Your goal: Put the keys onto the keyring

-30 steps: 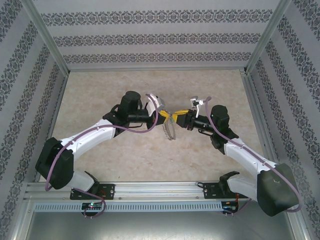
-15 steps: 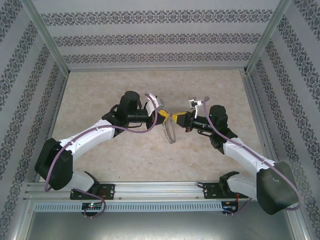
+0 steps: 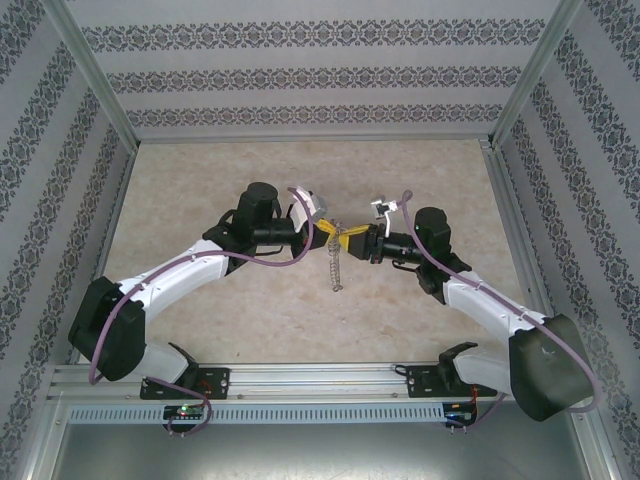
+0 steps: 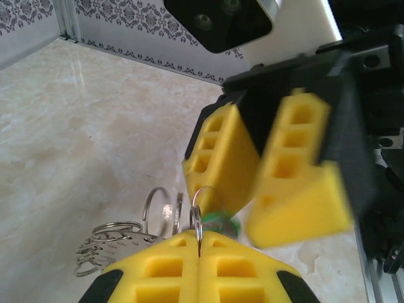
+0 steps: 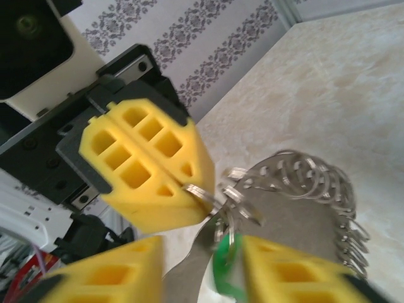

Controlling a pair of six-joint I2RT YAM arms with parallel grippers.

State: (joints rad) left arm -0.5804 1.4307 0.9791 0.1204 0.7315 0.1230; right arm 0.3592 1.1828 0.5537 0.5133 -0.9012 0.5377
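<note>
Over table, your left end effector pinches keyring aloft to steady it; right end effector gapes around key for threading.

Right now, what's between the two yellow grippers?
The tiny green key and a small silvery ring, between the left gripper and the right gripper; both wrist views show it.

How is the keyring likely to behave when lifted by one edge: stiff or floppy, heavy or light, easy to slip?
Probably it dangles and swings: pinched in the left gripper, the keyring hangs straight down beneath it. Its small rings splay at different angles, so they likely flop and jangle. The thin shiny wire suggests it is light and perhaps slippery.
</note>
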